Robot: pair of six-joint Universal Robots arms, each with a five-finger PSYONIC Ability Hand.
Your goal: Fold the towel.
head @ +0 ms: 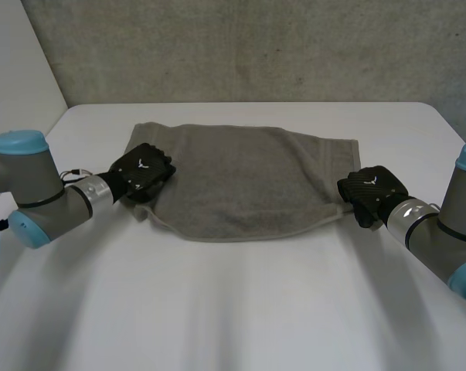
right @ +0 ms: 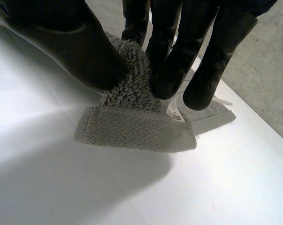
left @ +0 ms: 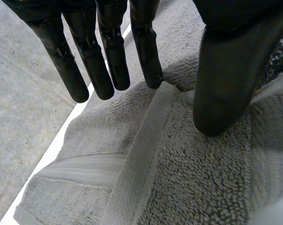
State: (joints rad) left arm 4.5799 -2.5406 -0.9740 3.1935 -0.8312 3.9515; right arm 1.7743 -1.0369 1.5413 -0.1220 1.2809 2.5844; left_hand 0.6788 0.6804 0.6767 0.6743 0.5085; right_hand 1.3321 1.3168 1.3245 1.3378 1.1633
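Towel (head: 240, 182): grey, not flat, at centre of table (head: 233, 309), one layer folded over another at its left side. Left hand (head: 142, 173): fingers straight, resting on its 9 o'clock edge. Right hand (head: 374, 188): pinching its 4 o'clock corner. Folding apparently unfinished.

In the head view the backs of the left hand (head: 142, 174) and right hand (head: 374, 189) hide their fingers and the towel (head: 240, 178) edges under them. By the right hand's fingertips (right: 165, 84) lies a small label (right: 211, 112), its print too small to read. Whether the left hand's fingertips (left: 102, 84) touch the towel cannot be told
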